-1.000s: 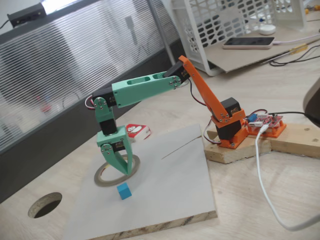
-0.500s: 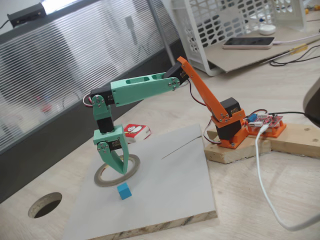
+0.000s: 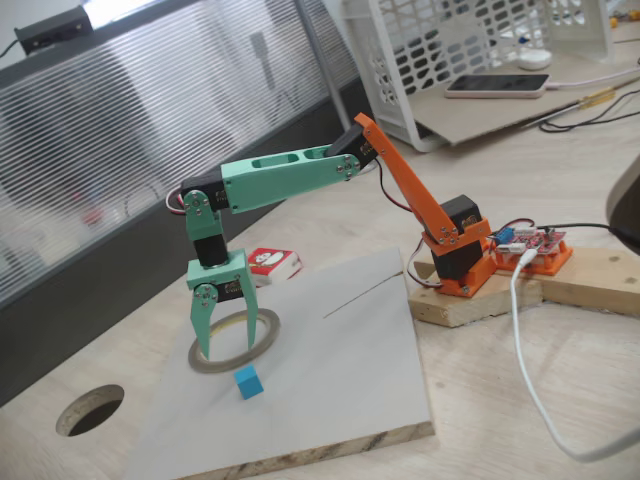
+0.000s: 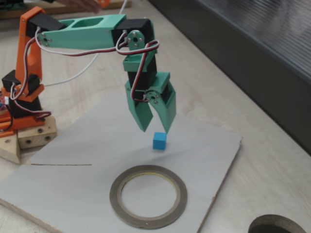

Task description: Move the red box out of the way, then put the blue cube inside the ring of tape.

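Two green jaws were seen spread apart and empty above the grey board.

Compared with half a second before, the fingers, then pressed nearly together over the ring of tape, had been parted, while the arm itself was hardly shifted. In the other fixed view the jaws were held pointing down just above the blue cube, apart from it. The blue cube was left resting on the board just beside the ring of tape, outside its hollow centre, unmoved since the earlier pictures. The red box was found lying on the wooden surface just past the board's far edge, partly hidden by the arm; its white cartoon face was visible, but no writing could be read on it.
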You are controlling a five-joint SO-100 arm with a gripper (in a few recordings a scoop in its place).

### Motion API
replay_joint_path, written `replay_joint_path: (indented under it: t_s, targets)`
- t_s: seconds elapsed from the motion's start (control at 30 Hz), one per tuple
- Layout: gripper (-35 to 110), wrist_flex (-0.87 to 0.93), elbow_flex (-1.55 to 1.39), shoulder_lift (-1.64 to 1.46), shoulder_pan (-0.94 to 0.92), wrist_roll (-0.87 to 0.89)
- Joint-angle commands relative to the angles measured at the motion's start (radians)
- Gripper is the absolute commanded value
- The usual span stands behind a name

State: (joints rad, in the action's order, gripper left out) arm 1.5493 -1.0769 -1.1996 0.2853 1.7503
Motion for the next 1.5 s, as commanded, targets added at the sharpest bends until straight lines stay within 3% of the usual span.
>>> replay_joint_path:
  t_s: [0.0, 0.17, 0.4, 1.47]
  targets:
    - [45, 0.02, 0.0, -0.014, 0.008, 0.0]
    - [45, 0.025, -0.002, -0.014, 0.008, 0.0]
    - [45, 0.17, 0.0, -0.014, 0.008, 0.0]
    - [45, 0.166, 0.014, 0.123, 0.009, 0.0]
